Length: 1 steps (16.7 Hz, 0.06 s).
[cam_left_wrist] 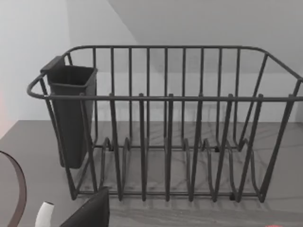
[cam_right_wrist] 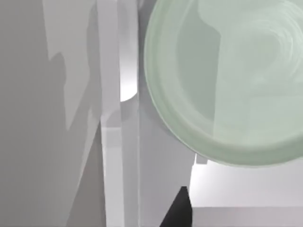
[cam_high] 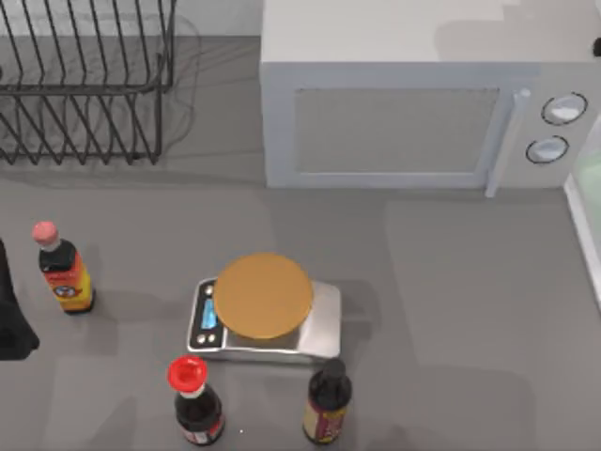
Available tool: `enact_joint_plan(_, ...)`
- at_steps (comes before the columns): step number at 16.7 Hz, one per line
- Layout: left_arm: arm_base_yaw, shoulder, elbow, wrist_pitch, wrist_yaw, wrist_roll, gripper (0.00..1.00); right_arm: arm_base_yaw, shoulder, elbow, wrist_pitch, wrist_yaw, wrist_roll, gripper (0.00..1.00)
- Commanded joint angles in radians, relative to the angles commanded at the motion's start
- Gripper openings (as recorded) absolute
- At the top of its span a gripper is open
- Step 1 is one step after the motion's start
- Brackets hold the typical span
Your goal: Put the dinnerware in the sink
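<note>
Inside sink rim (cam_right_wrist: 118,71): dinnerware (cam_right_wrist: 227,85), w/ side room.

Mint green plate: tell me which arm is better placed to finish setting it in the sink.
Right. Its wrist view looks straight down on the plate beside the sink's white rim, at the table's right edge. The left arm sits at the far left, its camera facing the dish rack.
</note>
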Motion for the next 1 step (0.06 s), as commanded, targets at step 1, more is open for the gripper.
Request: enact_joint_plan(1,0.000,0.000,0.000,0.000,0.000,0.000,1.00,0.000,0.000,0.000,0.000,0.000,0.000,1.00)
